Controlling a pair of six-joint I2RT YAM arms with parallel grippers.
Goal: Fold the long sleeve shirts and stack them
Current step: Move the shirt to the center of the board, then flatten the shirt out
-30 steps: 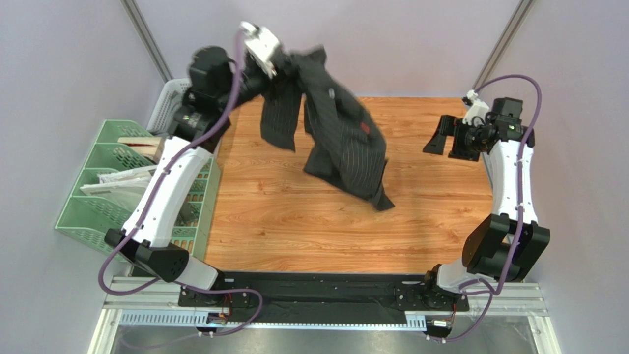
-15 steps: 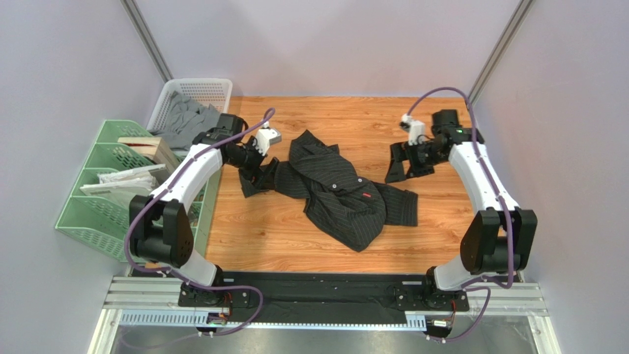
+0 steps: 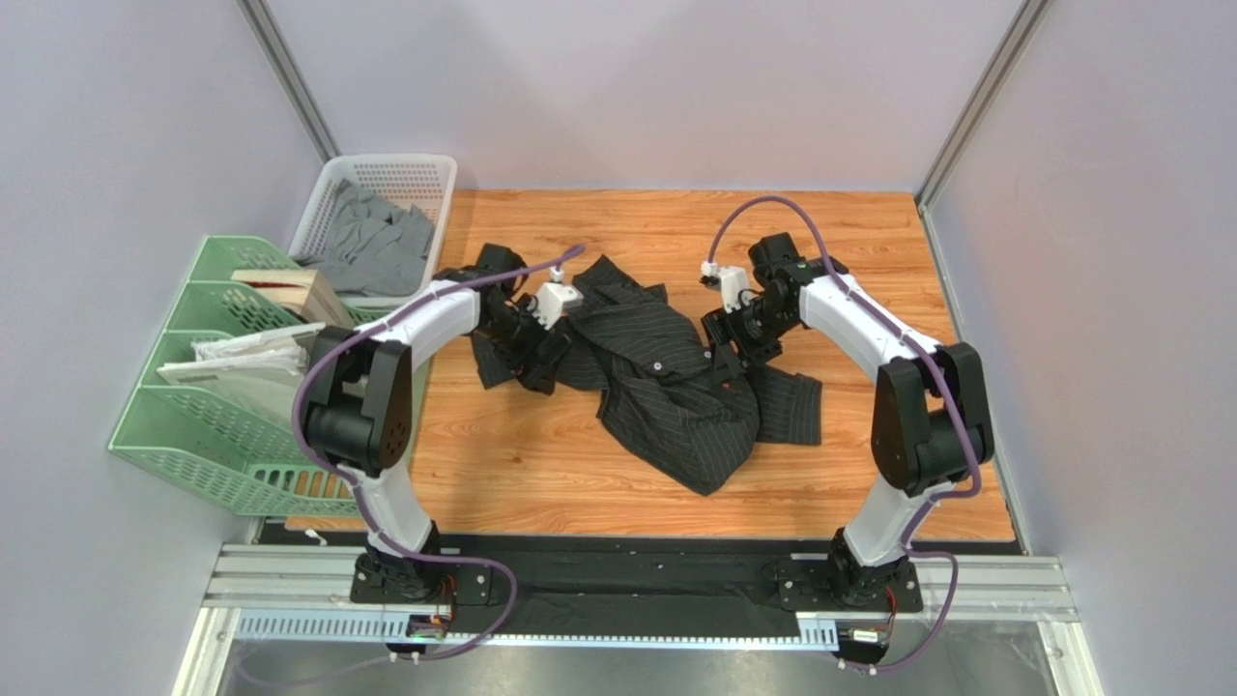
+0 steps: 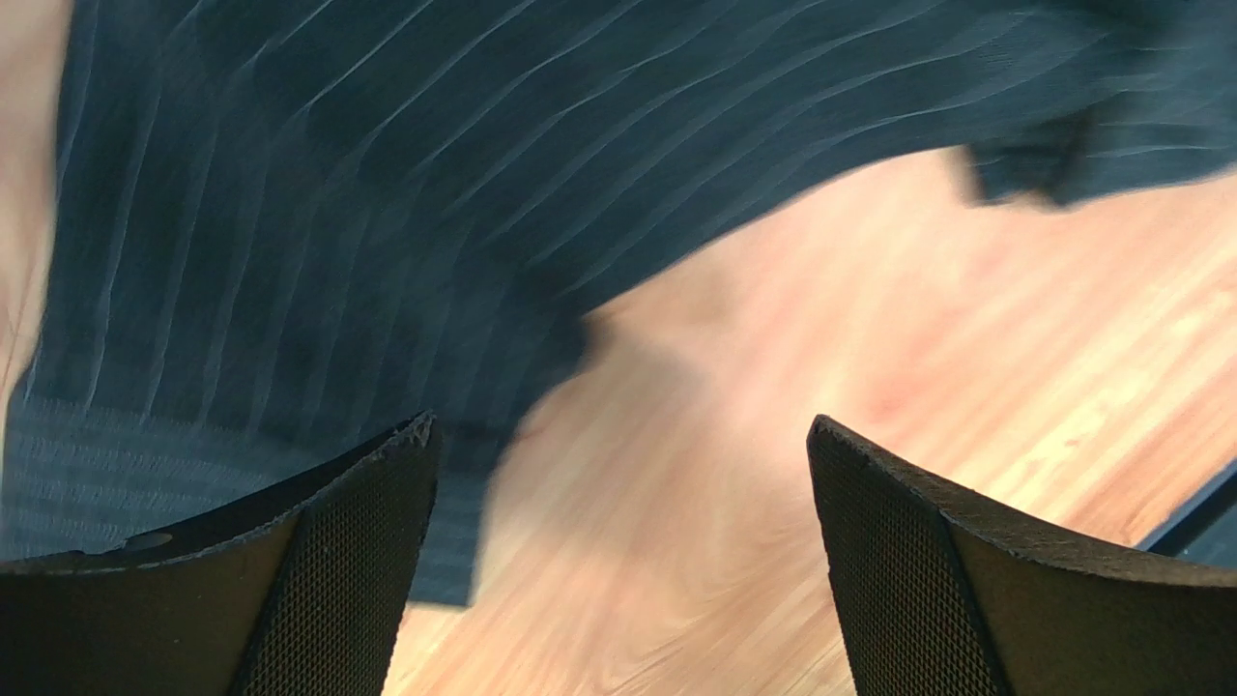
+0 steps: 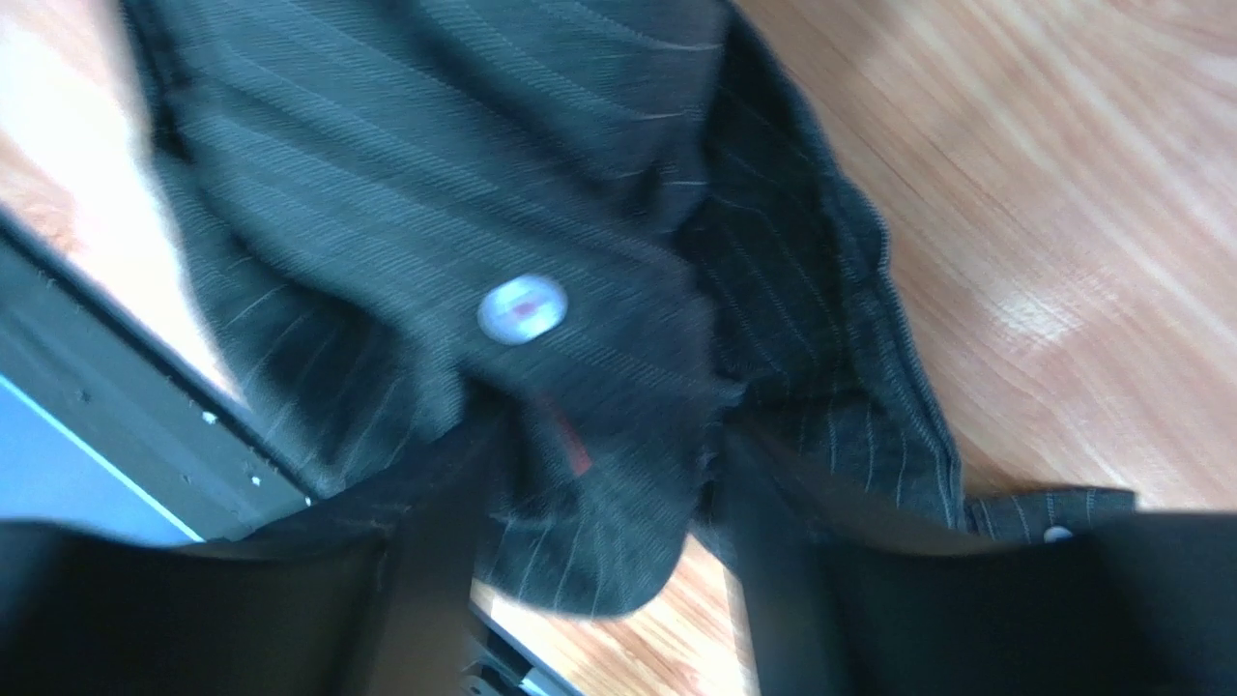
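Note:
One long sleeve shirt (image 3: pixel 671 389), charcoal with pale pinstripes, lies crumpled in the middle of the wooden table (image 3: pixel 871 479). My left gripper (image 3: pixel 540 345) sits low at the shirt's left edge. In the left wrist view it (image 4: pixel 617 428) is open wide over bare wood, with striped fabric (image 4: pixel 363 189) just beyond its left finger. My right gripper (image 3: pixel 735 328) is down on the shirt's upper right part. In the right wrist view its blurred fingers (image 5: pixel 588 493) stand partly apart on either side of a fold of shirt (image 5: pixel 436 189) near a white button (image 5: pixel 520 309).
A white basket (image 3: pixel 421 171) holding grey clothing stands at the back left. A green rack (image 3: pixel 174 421) with papers and a box runs along the table's left side. A black rail (image 3: pixel 639 558) borders the near edge.
The shirt, held high by my left gripper a second ago, now lies on the table and that gripper has let go. My right arm has swung in onto the shirt, its jaws narrowing.

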